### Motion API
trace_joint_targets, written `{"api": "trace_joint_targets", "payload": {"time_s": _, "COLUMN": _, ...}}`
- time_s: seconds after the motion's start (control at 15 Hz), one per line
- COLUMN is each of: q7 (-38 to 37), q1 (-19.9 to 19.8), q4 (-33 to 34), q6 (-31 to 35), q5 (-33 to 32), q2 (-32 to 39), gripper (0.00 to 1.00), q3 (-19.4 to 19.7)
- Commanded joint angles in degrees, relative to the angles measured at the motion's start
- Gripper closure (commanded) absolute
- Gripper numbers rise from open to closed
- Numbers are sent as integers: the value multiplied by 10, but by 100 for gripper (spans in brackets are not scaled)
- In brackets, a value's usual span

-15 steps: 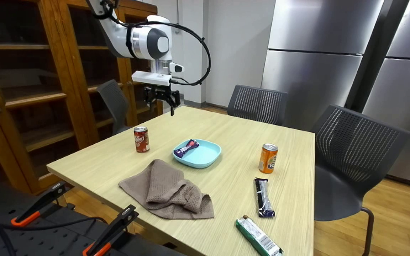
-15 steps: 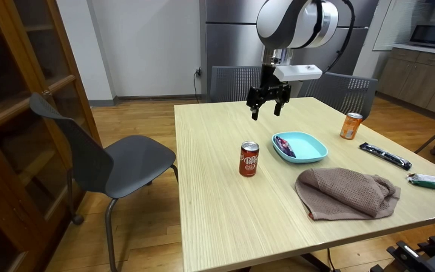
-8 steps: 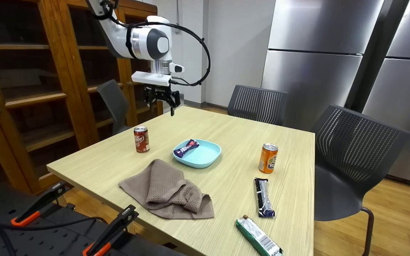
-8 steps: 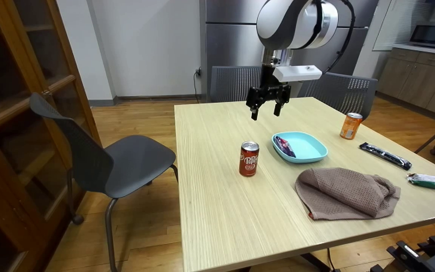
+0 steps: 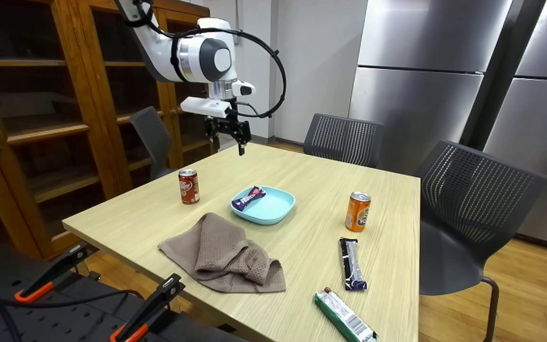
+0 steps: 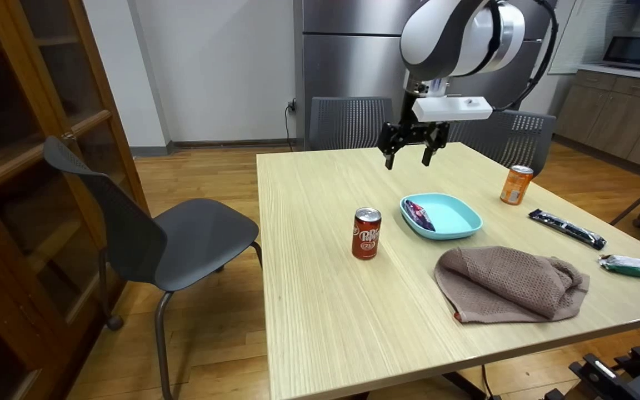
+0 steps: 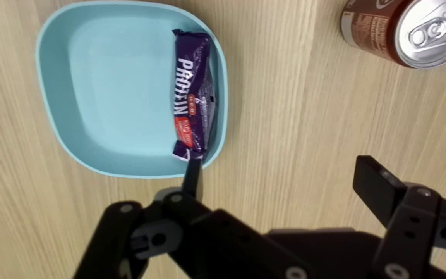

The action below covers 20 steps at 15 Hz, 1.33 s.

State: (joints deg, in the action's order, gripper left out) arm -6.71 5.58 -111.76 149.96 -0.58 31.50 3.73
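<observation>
My gripper [image 5: 229,146] is open and empty, held above the far part of the table; it also shows in an exterior view [image 6: 408,162] and in the wrist view [image 7: 279,164]. Nearest is a light blue square dish [image 7: 118,77] on the table. A purple wrapped protein bar [image 7: 192,89] lies in it against one side. In the wrist view the left finger overlaps the dish rim and the bar's end, apart from them in height. A red Dr Pepper can [image 6: 366,233] stands upright beside the dish; its top shows in the wrist view [image 7: 432,33].
A brown cloth [image 5: 226,256] lies crumpled near the table edge. An orange can [image 5: 358,211] stands at the far side, with a dark wrapped bar [image 5: 352,263] and a green wrapped bar [image 5: 344,316] near it. Grey chairs [image 6: 198,239] stand around the table [image 6: 320,333].
My open gripper has moved to the right in both exterior views during the last half second, with the arm tilting a little. The things on the table have not moved.
</observation>
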Motion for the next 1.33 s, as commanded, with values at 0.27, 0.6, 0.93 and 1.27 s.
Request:
{"api": "trace_joint_targets", "payload": {"time_s": 0.27, "q7": -37, "q1": -30, "q4": -76, "q6": 10, "q5": -30, "q2": -66, "gripper": 0, "q3": 74}}
{"api": "trace_joint_targets", "payload": {"time_s": 0.6, "q7": -19, "q1": -70, "q4": -76, "q6": 30, "q5": -45, "q2": -53, "gripper": 0, "q3": 96}}
{"api": "trace_joint_targets", "payload": {"time_s": 0.93, "q7": 27, "q1": -121, "q4": -68, "q6": 23, "q5": -37, "q2": -33, "gripper": 0, "q3": 88}}
{"api": "trace_joint_targets", "payload": {"time_s": 1.27, "q7": 108, "q1": -159, "q4": -50, "q6": 17, "q5": -61, "q2": 3, "gripper": 0, "q3": 90}}
